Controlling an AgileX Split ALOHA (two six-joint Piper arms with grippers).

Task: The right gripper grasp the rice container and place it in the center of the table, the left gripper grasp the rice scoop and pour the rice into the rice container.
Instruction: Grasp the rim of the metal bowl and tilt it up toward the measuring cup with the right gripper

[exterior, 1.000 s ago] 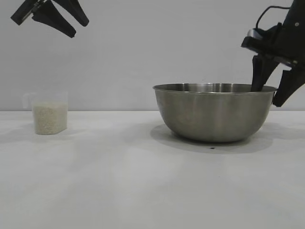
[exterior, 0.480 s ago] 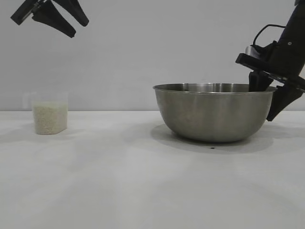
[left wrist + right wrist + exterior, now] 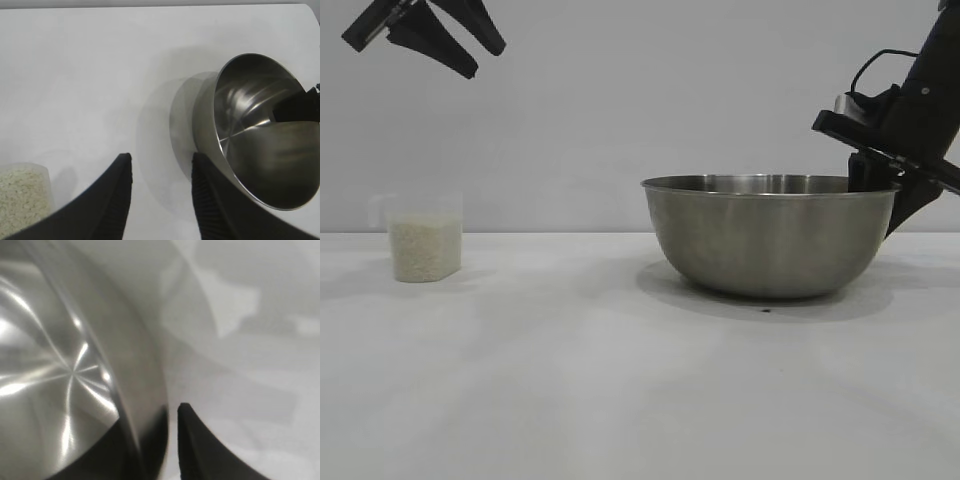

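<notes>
The rice container (image 3: 770,245), a large steel bowl, stands on the white table (image 3: 570,380) at the right. My right gripper (image 3: 892,200) straddles its right rim, one finger inside and one outside, shut on the wall (image 3: 60,365). In the right wrist view the right gripper (image 3: 150,420) has the rim between its fingers. The rice scoop (image 3: 424,240), a clear cup holding white rice (image 3: 423,252), stands at the far left. My left gripper (image 3: 485,60) hangs open high above the scoop, holding nothing. Its wrist view shows the left gripper (image 3: 161,157), the scoop (image 3: 20,200) and the bowl (image 3: 260,130).
Bare white table lies between the scoop and the bowl and across the whole front. A plain grey wall (image 3: 620,120) closes the back. A small dark speck (image 3: 766,309) sits on the table just in front of the bowl.
My right gripper came down over the bowl's right rim and its fingers closed in on the wall. The left gripper, scoop and bowl have stayed where they were.
</notes>
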